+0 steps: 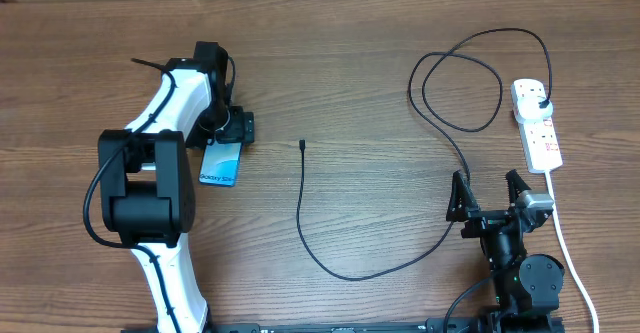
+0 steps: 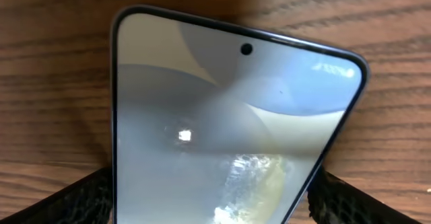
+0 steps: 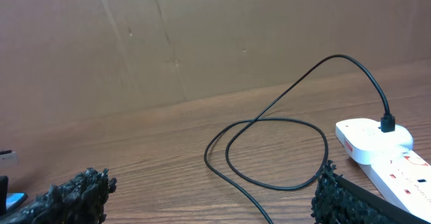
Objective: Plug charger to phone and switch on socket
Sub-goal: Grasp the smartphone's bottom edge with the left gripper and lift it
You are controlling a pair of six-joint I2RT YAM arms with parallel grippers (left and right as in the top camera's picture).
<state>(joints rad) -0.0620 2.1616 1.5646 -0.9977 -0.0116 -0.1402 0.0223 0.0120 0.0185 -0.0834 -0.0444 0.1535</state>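
Observation:
The phone (image 1: 220, 163) lies on the wooden table, screen lit. It fills the left wrist view (image 2: 222, 116). My left gripper (image 1: 229, 138) (image 2: 210, 207) straddles its far end, with both fingers against its side edges. The charger cable (image 1: 298, 208) runs from its free connector tip (image 1: 302, 145) in a long curve and a loop to its black plug (image 1: 541, 103). The plug sits in the white socket strip (image 1: 543, 138). My right gripper (image 1: 489, 197) (image 3: 205, 204) is open and empty, well above the cable (image 3: 279, 188), left of the strip (image 3: 397, 163).
The strip's white cord (image 1: 566, 245) runs down the right side past the right arm's base. A brown cardboard wall (image 3: 202, 42) stands behind the table. The left arm (image 1: 150, 183) arches over the table's left part.

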